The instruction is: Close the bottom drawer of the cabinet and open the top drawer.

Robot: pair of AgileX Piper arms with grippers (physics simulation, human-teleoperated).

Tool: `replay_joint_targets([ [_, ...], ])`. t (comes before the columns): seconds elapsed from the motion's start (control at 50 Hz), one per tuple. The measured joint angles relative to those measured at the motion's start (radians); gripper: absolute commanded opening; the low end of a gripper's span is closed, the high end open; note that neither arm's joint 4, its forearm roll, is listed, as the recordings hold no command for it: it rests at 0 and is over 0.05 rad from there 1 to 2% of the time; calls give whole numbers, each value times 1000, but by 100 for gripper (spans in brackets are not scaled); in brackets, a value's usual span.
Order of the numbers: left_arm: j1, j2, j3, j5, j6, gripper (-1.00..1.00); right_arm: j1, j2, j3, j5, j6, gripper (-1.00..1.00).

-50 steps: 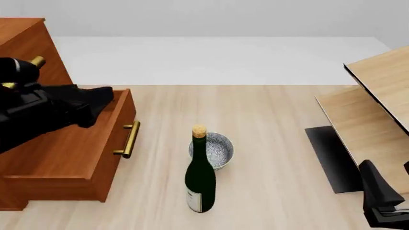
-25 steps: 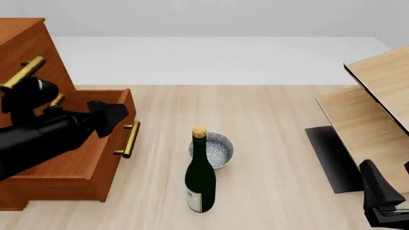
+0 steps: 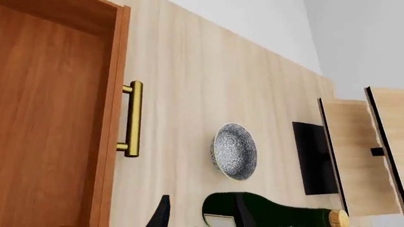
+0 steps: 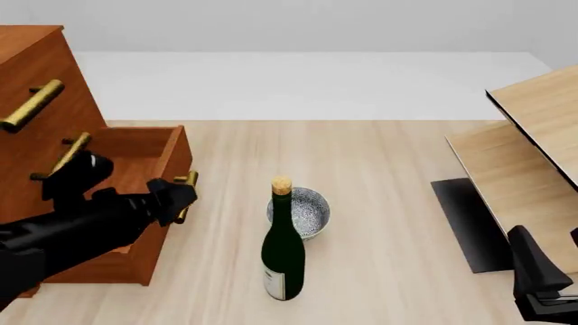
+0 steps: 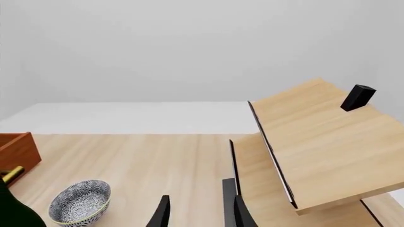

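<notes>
The reddish-brown cabinet (image 4: 36,61) stands at the far left. Its bottom drawer (image 4: 140,143) is pulled far out, and its brass handle (image 4: 188,180) is partly hidden behind my left gripper (image 4: 172,196). That gripper hangs just in front of the drawer's face, at the handle, open and empty. In the left wrist view the drawer (image 3: 57,118) and its handle (image 3: 133,118) lie to the left of the open left gripper (image 3: 198,217). The top drawer (image 4: 45,81) looks shut, with its handle (image 4: 32,105) in view. My right gripper (image 4: 542,281) rests at the near right, open and empty (image 5: 197,213).
A green wine bottle (image 4: 283,250) stands mid-table, with a patterned bowl (image 4: 307,206) just behind it, both right of the open drawer. Pale plywood furniture (image 4: 532,135) with a black panel (image 4: 465,217) fills the right side.
My left arm has swung down and toward me, from above the open bottom drawer to its front at the handle, uncovering the top and middle handles. The right arm has not moved.
</notes>
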Motion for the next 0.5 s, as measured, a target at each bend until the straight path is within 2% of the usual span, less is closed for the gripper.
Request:
replay_joint_targets([
  [0.5, 37, 84, 47, -22, 14, 100, 1, 0, 0, -1, 2, 100],
])
